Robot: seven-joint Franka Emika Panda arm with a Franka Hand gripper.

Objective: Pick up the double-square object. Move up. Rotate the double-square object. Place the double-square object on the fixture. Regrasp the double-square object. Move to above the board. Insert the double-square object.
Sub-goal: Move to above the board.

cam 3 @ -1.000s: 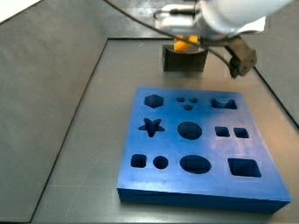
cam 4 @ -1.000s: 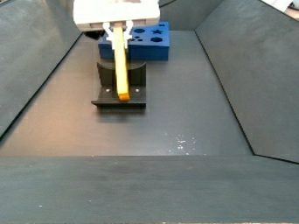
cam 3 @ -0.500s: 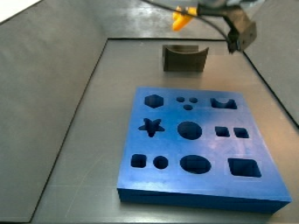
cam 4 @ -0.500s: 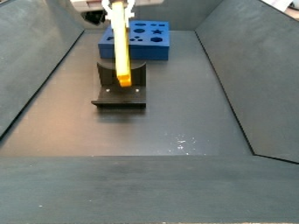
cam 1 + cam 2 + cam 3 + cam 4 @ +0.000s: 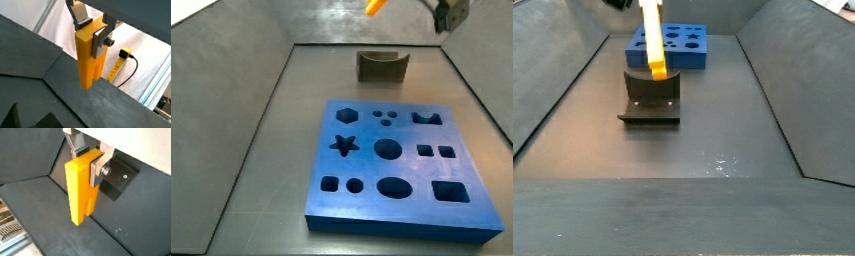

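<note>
In a side view, nothing sits on the left part of the dark floor. The board (image 5: pixel 401 168) lies flat towards the near right, its star, round, oval and paired square cut-outs open and unfilled. Beyond it, at the far end, the fixture (image 5: pixel 381 66) stands with its notch vacant. Only the lower tip of the double-square object (image 5: pixel 374 7) shows there, at the very top edge, above the fixture and a little to its left, well clear of it.

Both wrist views show the tool (image 5: pixel 92 31) clamped on the upper end of the double-square object, one silver finger (image 5: pixel 102 40) flat against its side, the long yellow-orange block hanging down from the grip. In a side view the block (image 5: pixel 652 40) hangs nearly upright above the fixture (image 5: pixel 652 97), with the board (image 5: pixel 673 46) behind it.

The main risk, as I judge it, comes from that high grasp: the grip is near one end, so most of the length hangs free, and any swing on the way to the board could pivot it between the pads. A tilted block would meet the rim of the paired square holes (image 5: pixel 437 152) instead of entering, and could jam or be pushed up through the grip. The forked end is clearly visible here, but I cannot tell whether the prongs are turned to match the two squares; a wrong rotation would block insertion.
</note>
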